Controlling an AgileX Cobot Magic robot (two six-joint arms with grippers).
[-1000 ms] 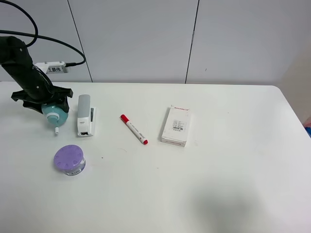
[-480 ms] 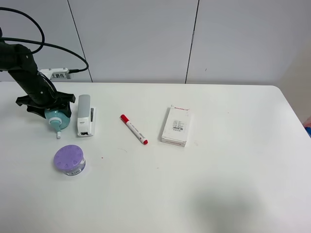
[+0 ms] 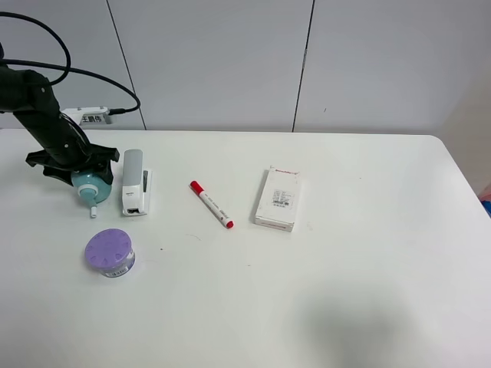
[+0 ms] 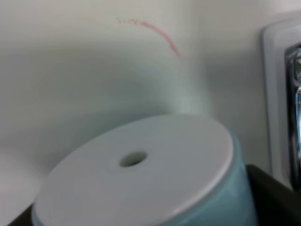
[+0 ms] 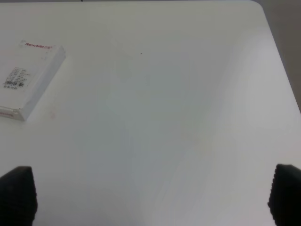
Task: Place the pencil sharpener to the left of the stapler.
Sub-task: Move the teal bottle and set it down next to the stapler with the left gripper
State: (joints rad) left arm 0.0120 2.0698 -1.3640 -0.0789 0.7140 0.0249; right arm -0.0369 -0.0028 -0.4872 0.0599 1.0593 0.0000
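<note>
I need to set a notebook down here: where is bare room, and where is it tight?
Bare: the table right of the white box, and the near strip in front of the marker. Tight: the left end, where pencil sharpener, stapler and purple container cluster by the left tool.

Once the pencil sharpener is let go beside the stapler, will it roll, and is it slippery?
The pencil sharpener has a rounded teal body, so it could rock or roll, though its white stub handle may check that. Its smooth plastic looks somewhat slippery between the jaws. It looks rigid and probably light.
</note>
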